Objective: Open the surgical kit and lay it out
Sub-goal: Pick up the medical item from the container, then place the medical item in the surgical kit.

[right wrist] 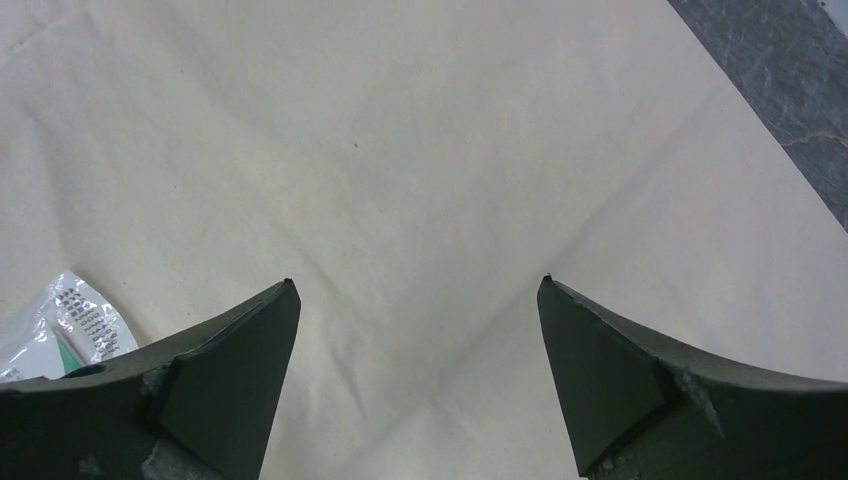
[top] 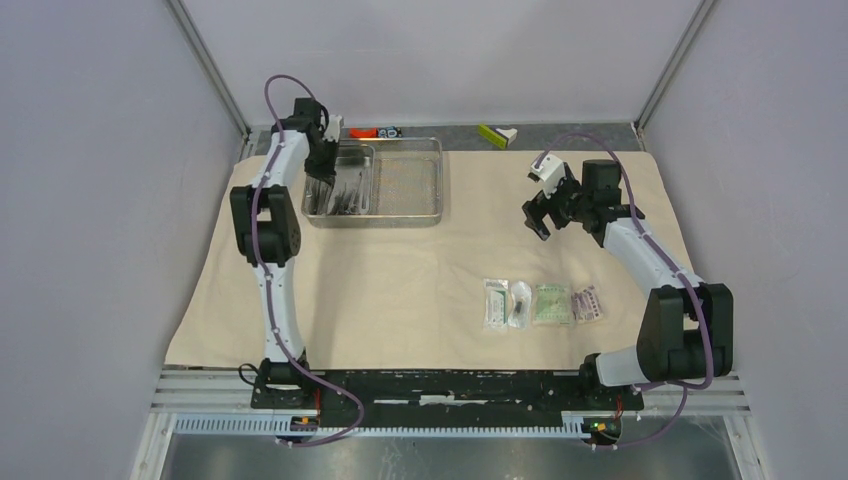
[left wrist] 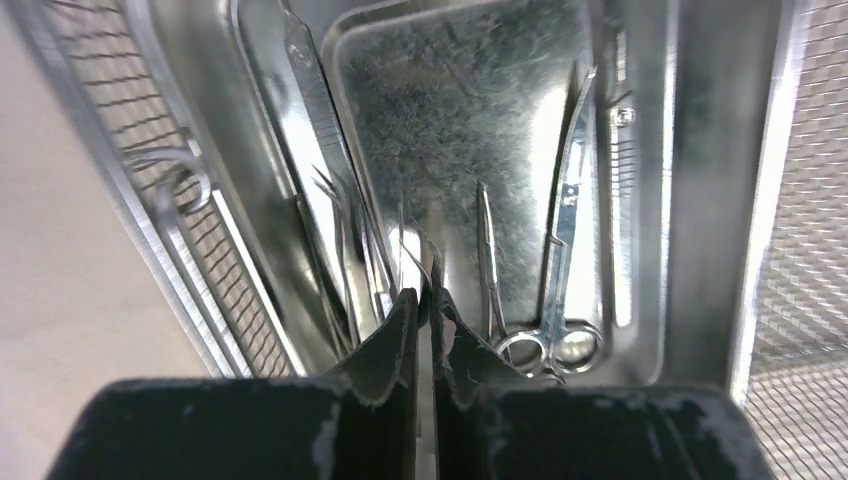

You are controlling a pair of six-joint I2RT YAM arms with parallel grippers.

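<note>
Left pincer pinched on a thin tool in the far tray, picking it out; right pincer apart. Next: lift slowly onto cloth.

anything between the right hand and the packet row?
Nothing but bare beige cloth between the right hand and the packets. The top view shows it.

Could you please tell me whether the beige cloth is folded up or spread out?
Spread out: the cloth lies flat, with the steel tray and four packets resting on it.
</note>
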